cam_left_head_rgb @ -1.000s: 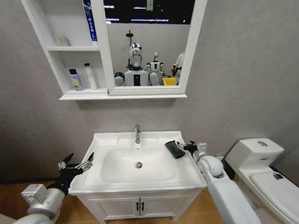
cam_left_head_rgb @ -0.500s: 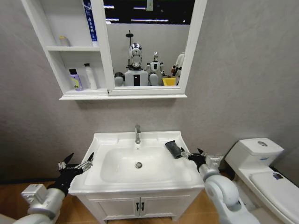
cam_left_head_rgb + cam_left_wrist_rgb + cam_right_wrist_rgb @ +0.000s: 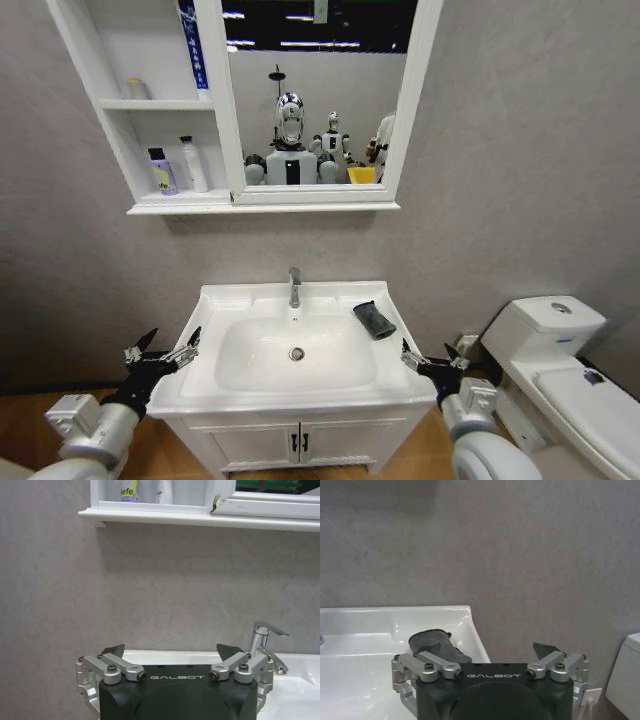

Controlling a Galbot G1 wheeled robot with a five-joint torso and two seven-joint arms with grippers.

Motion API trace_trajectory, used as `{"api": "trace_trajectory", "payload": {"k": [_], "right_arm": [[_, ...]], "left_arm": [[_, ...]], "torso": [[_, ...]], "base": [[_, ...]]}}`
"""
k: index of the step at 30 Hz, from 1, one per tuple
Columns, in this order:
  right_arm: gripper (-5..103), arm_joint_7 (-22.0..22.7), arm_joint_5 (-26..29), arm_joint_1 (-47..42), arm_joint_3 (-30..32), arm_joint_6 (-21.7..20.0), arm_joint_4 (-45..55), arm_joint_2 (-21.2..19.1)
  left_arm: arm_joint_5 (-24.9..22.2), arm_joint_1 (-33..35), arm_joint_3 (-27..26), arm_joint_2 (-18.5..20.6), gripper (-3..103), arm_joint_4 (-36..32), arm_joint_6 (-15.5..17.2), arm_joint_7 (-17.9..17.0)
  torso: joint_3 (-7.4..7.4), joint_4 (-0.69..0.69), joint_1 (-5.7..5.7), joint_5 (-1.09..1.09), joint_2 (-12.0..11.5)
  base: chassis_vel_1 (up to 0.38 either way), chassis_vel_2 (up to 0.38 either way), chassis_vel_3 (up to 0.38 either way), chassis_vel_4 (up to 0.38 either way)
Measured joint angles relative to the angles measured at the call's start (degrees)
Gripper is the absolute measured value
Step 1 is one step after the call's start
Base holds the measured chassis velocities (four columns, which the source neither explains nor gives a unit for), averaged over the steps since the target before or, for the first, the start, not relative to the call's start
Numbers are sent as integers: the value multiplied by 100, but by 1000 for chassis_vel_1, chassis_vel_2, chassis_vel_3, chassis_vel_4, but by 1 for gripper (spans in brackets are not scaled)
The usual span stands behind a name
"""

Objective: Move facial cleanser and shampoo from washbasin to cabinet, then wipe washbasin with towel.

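grey-green and folded, the towel (image 3: 374, 319) lies on the rear right of the washbasin (image 3: 250, 296) deck, between the tap (image 3: 294, 286) and the right rim, with one end reaching toward the bowl. it looks soft and light, so it should crumple under a pinch and not slide; the raised fold at its middle seems the best place to grip, taken from above so both fingers close through the cloth and not on the slick ceramic.

the right gripper (image 3: 434, 364) hangs just off the basin's front right corner, fingers spread and empty, well short of the towel. in the right wrist view the towel (image 3: 438, 647) sits ahead of that gripper (image 3: 490, 658), past the rim. the left gripper (image 3: 162, 353) waits beside the basin's left edge, also spread with nothing in it.

two bottles, a purple one (image 3: 162, 171) and a white one (image 3: 192, 165), stand on the lower shelf of the cabinet (image 3: 135, 104), and no bottles are on the deck, so the moving step looks done, and with the towel let go the wiping does too.
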Motion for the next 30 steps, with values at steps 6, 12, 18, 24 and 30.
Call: {"api": "trace_trajectory", "payload": {"k": [6,12,18,24,30], "right_arm": [[100,-95,-51,-119,-20,57,33,24],[100,-127,-51,-165,-19,60,119,-8],[100,-150,-51,-179,-52,32,311,-17],[100,-158,-46,-172,-55,8,478,-23],[100,-186,-72,-190,-98,-11,501,-36]], "left_arm": [[0,0,0,0,100,0,0,0],[0,0,0,0,100,0,0,2],[0,0,0,0,100,0,0,0],[0,0,0,0,100,0,0,-1],[0,0,0,0,100,0,0,-1]], "torso": [[1,-1,1,1,-1],[1,-2,1,1,-1],[0,-1,0,2,-1],[0,-1,0,0,-1],[-1,-1,-2,-2,1]], "base": [[84,-95,-74,79],[192,-187,-195,178],[252,-270,-243,261],[329,-325,-308,314],[379,-369,-358,357]]}}
